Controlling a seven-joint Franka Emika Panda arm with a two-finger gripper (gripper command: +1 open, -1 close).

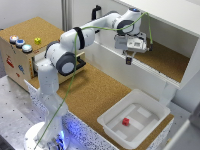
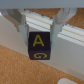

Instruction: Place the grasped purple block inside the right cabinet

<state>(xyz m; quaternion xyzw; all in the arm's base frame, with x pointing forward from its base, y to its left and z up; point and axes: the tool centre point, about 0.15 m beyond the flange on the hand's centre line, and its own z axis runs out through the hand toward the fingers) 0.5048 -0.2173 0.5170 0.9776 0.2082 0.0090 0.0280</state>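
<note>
Purple block (image 2: 39, 48), dark with a yellow "A" on one face and a curled yellow mark below, sits clamped between the tool (image 1: 129, 59) fingers (image 2: 20, 23), hanging at the open front of the cabinet (image 1: 165, 62). White walls frame the cabinet's cork floor; cork also covers the table (image 1: 92, 95).

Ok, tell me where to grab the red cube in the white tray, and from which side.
Take the red cube from straight above, pincer closing on two opposite flat sides. It sits alone on the floor of the white tray, away from the walls, so fingers fit beside it. The pincer first has to release the purple block.
</note>
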